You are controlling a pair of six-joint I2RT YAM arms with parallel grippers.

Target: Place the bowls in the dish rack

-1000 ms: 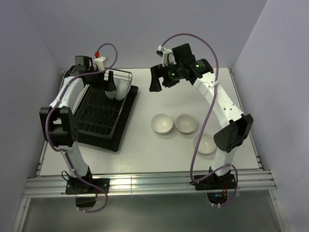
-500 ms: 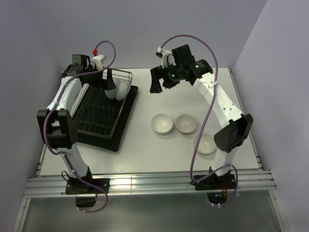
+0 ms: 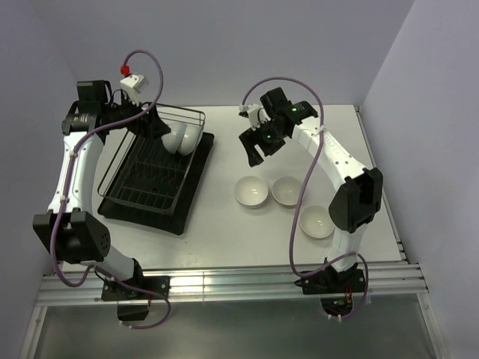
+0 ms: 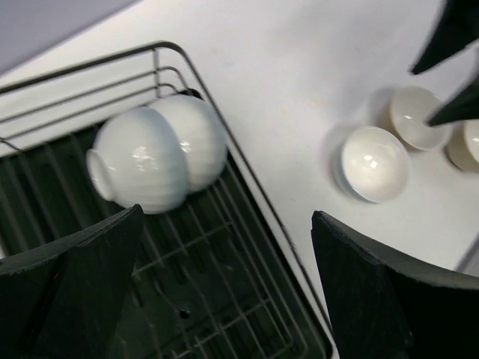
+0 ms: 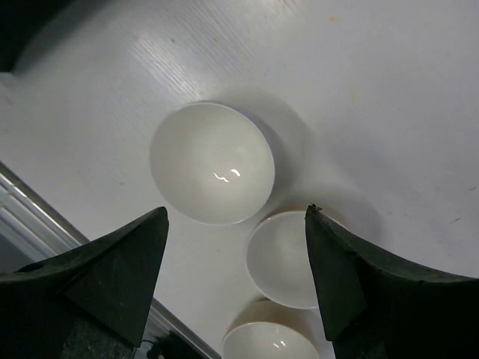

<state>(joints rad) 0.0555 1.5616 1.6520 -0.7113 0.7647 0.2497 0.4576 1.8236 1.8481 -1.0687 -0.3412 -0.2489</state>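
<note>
Two white bowls lean on their sides in the far right corner of the dark wire dish rack; the left wrist view shows these bowls inside the rack's rim. My left gripper hangs open just left of them and above the rack, empty. Three more bowls sit upright on the table: left, middle, near right. My right gripper hovers open above the left bowl and middle bowl, holding nothing.
The rack stands on a flat black tray on the table's left half. Purple walls close in behind and on both sides. A metal rail runs along the table's near edge. The right arm's cable loops over the bowls.
My left arm has drawn back up and to the left, away from the two bowls in the rack. My right gripper has come nearer and lower, over the bowls on the table.
</note>
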